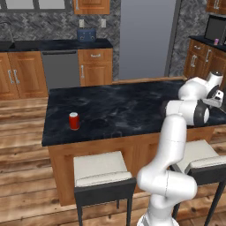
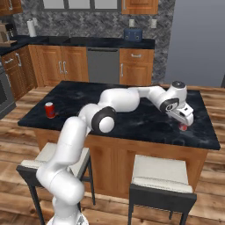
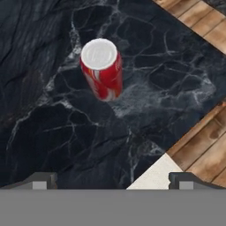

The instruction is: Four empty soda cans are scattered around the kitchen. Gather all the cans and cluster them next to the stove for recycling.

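1. Landmark: the island counter (image 2: 132, 118), black marbled top on an orange-brown wooden base, with two pale-seated stools (image 2: 160, 178) against its near side.
2. Hand view looks down on the island top. A red-and-white soda can (image 3: 102, 69) stands upright there, silver top facing the camera, well inside the island's edge.
3. Gripper (image 3: 113, 182): two dark fingertips (image 3: 42, 181) sit far apart at the bottom of the hand view, nothing between them. Jaws wide, empty, clear of the can.
4. Right base view: the gripper (image 2: 183, 119) hangs over the island's right end. Just below it a small red patch (image 2: 183, 127) shows on the top; most of it is covered by the hand, so its shape cannot be made out from this side.
5. Left base view: the arm's wrist is in view near the right frame edge, and the elbow hides that end of the island.
6. Both base views show a plain red soda can (image 1: 74, 121) upright near the island's opposite end, close to the near edge.
7. Left base view alone: beyond the island, on the back-right counter beside a dark microwave (image 1: 215, 28), a tiny pink object (image 1: 216, 41), too small to identify.
8. Behind the island, a blue toaster (image 2: 132, 34) sits on the back counter, just right of a grey dishwasher (image 2: 103, 65).
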Tool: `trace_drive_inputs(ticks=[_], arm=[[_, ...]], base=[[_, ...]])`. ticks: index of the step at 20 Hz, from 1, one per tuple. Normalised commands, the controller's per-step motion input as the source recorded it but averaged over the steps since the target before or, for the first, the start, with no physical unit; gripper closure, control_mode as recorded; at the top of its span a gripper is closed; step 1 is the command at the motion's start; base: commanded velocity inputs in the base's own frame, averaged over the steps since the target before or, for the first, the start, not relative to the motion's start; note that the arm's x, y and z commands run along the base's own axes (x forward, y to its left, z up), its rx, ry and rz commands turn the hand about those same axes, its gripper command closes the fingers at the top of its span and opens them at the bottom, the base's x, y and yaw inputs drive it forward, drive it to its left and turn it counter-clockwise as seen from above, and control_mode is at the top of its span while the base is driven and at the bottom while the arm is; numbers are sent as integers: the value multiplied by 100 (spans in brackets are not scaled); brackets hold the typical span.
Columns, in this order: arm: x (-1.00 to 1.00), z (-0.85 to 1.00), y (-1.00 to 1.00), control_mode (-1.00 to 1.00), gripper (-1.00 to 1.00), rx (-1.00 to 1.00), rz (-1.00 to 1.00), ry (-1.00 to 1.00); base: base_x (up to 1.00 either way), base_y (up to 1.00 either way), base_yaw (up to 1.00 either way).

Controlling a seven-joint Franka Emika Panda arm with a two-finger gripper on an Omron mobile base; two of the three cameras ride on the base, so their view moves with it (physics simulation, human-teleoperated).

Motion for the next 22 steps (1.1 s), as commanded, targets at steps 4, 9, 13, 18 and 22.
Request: trace_drive_inputs(ticks=[4,9,13,18,22], arm=[[21,0,-14,-100,-100,1,0,0],[22,0,-13,-100,-100,0,0,0],[23,-9,-8,-100,-100,0,0,0],[24,-16,-8,-100,-100,0,0,0],[22,-14,-11,-100,-100,0,0,0]], base=[[0,0,0],[0,0,0],[0,0,0],[0,0,0],[0,0,0]])
